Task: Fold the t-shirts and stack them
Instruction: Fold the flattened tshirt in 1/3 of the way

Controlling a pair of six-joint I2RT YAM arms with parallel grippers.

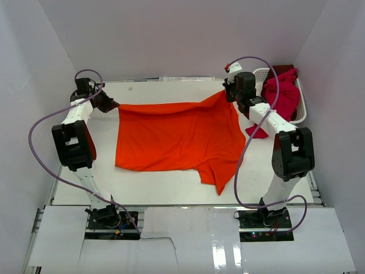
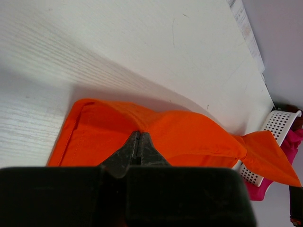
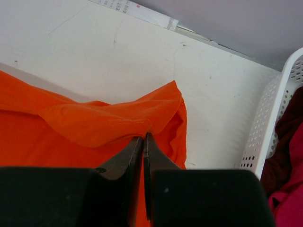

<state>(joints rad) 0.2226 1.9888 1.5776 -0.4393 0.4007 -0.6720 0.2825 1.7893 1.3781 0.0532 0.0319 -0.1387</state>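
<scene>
A large bright orange t-shirt (image 1: 177, 137) lies spread across the middle of the white table. My left gripper (image 1: 112, 105) is shut on its far left corner; the left wrist view shows the fingertips (image 2: 138, 135) pinching the orange cloth (image 2: 189, 132). My right gripper (image 1: 229, 94) is shut on the far right corner, lifted a little; the right wrist view shows the fingertips (image 3: 143, 137) pinching a fold of the orange cloth (image 3: 94, 118). Crimson-magenta and dark red t-shirts (image 1: 282, 94) are heaped in the basket, one hanging over its near side (image 1: 256, 131).
A white plastic lattice basket (image 1: 301, 105) stands at the far right of the table, also in the right wrist view (image 3: 274, 113). White walls enclose the table on left, back and right. Purple cables loop beside both arms.
</scene>
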